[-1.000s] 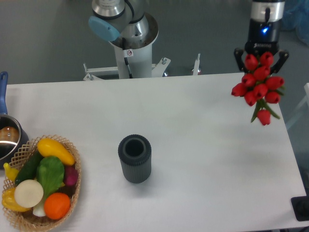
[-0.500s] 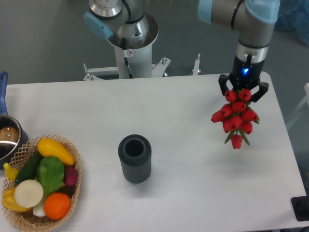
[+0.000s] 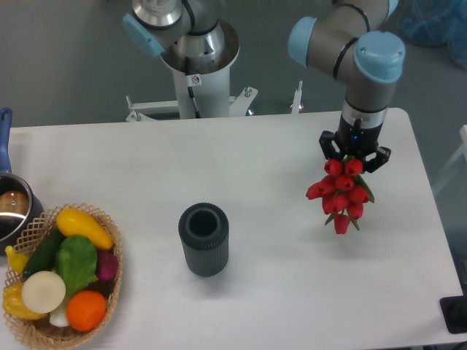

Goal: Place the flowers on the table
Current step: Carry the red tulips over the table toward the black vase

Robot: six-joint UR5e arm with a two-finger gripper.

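White tabletop fills most of the frame, the table (image 3: 292, 292) running from the lower edge up to its far edge in the upper third; at the lower left corner a wicker basket (image 3: 109, 292) of vegetables sits at the near left edge, with a metal pot (image 3: 13, 211) just above it, cut by the left frame edge; a dark ribbed cylindrical vase (image 3: 203, 239) stands upright left of centre, with bare white surface on all sides of it; a dark object (image 3: 456, 315) shows at the lower right corner; farther back, in the right half, the flowers (image 3: 340, 192) hang with red buds downward over the table, well inside its right edge; the gripper (image 3: 354, 154) points down directly above them, its dark fingers (image 3: 326, 144) closed in around the top of the bunch, gripping it; beyond the far edge stands the arm's base (image 3: 197, 69).
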